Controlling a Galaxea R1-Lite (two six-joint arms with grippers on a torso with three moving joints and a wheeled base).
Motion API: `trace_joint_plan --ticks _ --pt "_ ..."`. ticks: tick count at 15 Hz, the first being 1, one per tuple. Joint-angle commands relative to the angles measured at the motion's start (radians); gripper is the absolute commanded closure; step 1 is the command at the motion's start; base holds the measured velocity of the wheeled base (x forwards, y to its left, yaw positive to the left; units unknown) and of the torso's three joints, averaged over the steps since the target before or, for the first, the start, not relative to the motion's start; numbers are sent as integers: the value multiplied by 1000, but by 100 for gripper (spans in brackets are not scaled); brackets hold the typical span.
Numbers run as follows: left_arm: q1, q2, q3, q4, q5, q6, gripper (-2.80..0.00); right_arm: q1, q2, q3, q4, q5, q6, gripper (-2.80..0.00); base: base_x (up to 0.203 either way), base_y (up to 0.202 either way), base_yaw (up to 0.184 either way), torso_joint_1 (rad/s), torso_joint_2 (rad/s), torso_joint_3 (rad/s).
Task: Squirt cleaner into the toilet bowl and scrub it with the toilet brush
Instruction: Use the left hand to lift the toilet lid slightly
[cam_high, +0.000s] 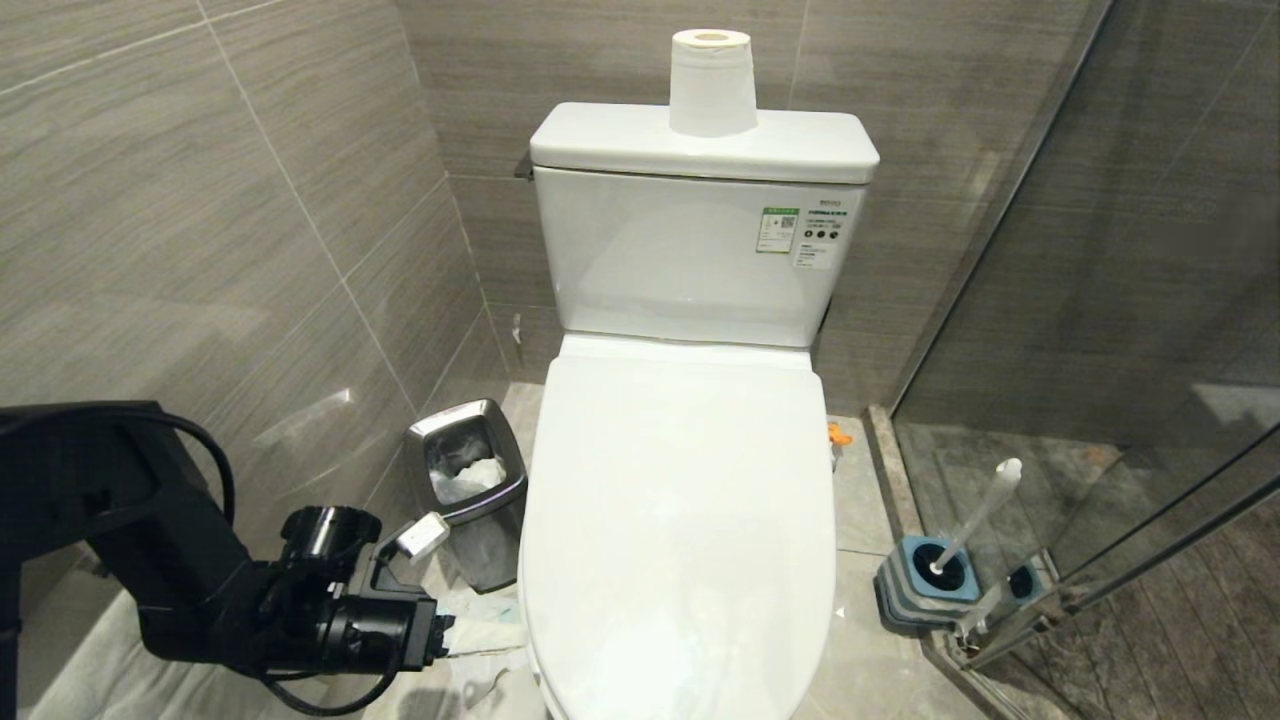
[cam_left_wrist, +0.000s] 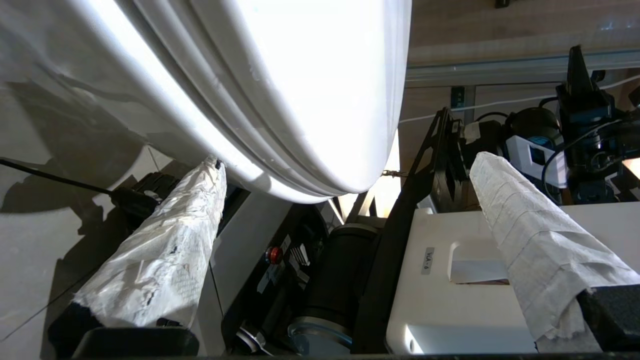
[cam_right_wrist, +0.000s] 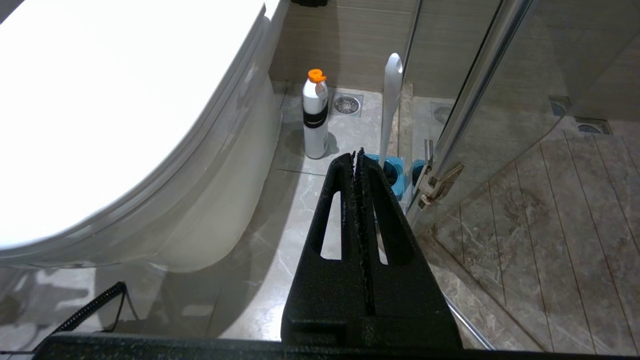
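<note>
The white toilet (cam_high: 680, 520) stands with its lid down, so the toilet bowl's basin is hidden. My left gripper (cam_high: 495, 655) is low at the toilet's front-left edge, open wide and holding nothing. Its white-wrapped fingers (cam_left_wrist: 190, 225) are spread just short of the rim. The toilet brush (cam_high: 985, 505) leans in its blue-and-grey holder (cam_high: 925, 590) on the floor to the toilet's right. My right gripper (cam_right_wrist: 357, 155) is shut and empty, hanging above the floor short of that holder (cam_right_wrist: 392, 172). No cleaner liquid shows.
A white bottle (cam_right_wrist: 315, 117) with an orange cap and black band stands on the floor beside the toilet. A steel waste bin (cam_high: 468, 480) sits left of the toilet near the tiled wall. A paper roll (cam_high: 712, 80) tops the tank. A glass shower door (cam_high: 1100, 400) bounds the right.
</note>
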Motion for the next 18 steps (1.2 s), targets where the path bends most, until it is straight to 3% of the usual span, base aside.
trace_joint_plan --ticks 1,18 --pt "-10 3 -4 -2 -6 -1 -280 0 0 2 0 0 0 0 0 0 0 0 0 0" --pt "-38 23 -42 -38 72 -14 -280 0 0 2 0 0 0 0 0 0 0 0 0 0"
